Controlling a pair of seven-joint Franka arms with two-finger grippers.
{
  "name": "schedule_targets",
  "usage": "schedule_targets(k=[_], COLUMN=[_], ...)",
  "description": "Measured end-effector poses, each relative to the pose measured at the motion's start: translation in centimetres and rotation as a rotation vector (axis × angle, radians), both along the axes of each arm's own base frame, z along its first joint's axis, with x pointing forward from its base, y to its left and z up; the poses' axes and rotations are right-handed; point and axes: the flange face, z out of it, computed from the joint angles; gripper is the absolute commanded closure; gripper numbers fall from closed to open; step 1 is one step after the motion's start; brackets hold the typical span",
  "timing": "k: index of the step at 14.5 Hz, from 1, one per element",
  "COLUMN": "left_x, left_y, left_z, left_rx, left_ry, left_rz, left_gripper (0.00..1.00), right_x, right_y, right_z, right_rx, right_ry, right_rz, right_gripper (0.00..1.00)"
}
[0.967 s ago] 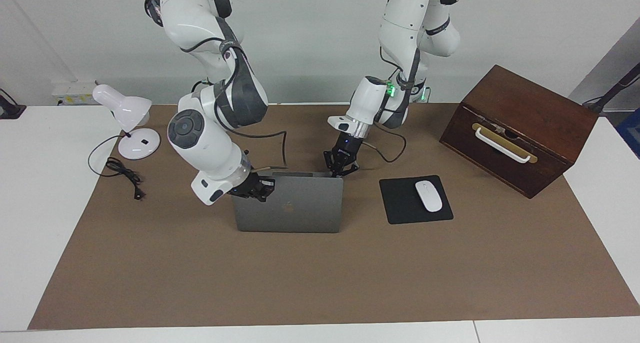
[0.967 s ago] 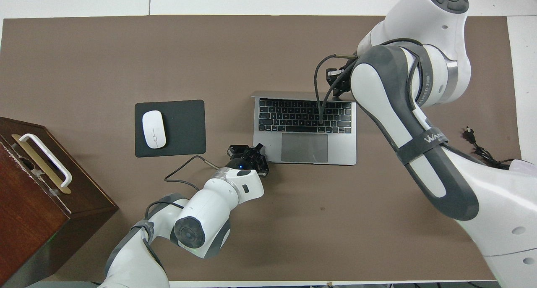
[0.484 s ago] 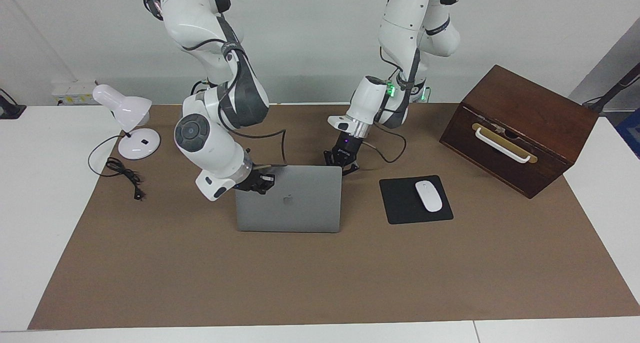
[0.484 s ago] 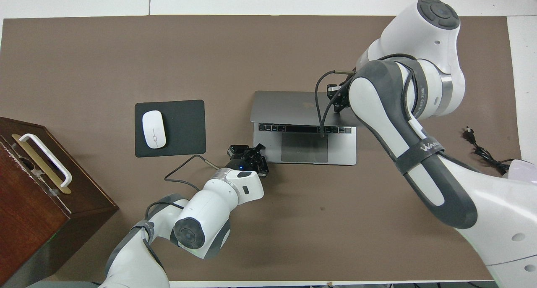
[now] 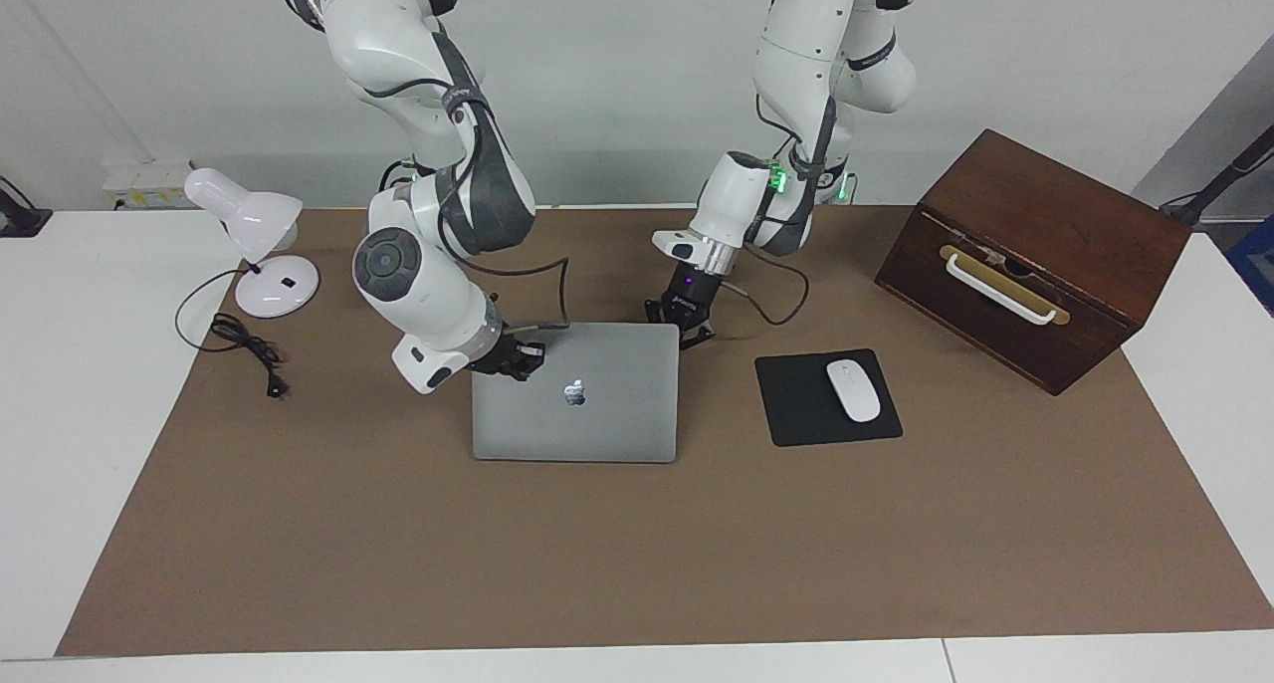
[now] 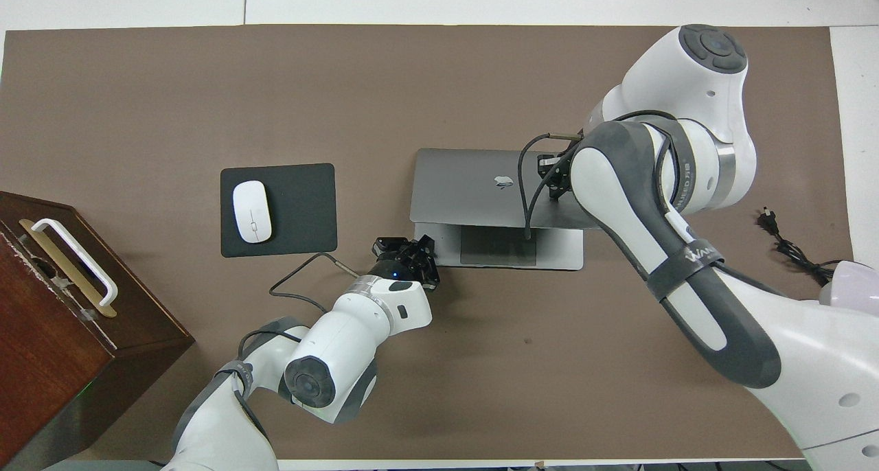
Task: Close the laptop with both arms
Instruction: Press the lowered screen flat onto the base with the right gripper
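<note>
The silver-grey laptop (image 5: 597, 419) lies mid-table with its lid (image 6: 474, 189) lowered about halfway; the apple logo faces up. Only a strip of the base with the trackpad (image 6: 498, 250) shows under it. My right gripper (image 5: 513, 356) rests on the lid's corner toward the right arm's end, also seen in the overhead view (image 6: 553, 179). My left gripper (image 5: 680, 325) is at the base's corner nearest the robots, toward the left arm's end, also seen in the overhead view (image 6: 406, 251).
A black mouse pad (image 5: 796, 409) with a white mouse (image 5: 853, 390) lies beside the laptop toward the left arm's end. A brown wooden box (image 5: 1035, 255) stands past it. A white lamp (image 5: 249, 225) and its cable (image 5: 244, 344) are at the right arm's end.
The lid has swung down over the keyboard, from upright to about half shut, with my right gripper moving along on it. My left gripper has stayed at the base's corner.
</note>
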Motion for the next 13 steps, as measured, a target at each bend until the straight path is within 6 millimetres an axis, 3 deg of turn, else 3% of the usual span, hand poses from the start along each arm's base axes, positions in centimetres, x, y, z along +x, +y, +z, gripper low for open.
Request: schedule_targets(k=[13], left_x=[0.0], left_y=[0.0], left_z=[0.0], left_rx=[0.0], left_ry=[-0.001], left_rz=[-0.001], left_gripper=[1.0], right_x=[-1.9], right_y=[1.4], right_z=[-1.1], right_rx=[-0.008], right_ry=[0.011], right_rz=[0.017], right_gripper=[1.0])
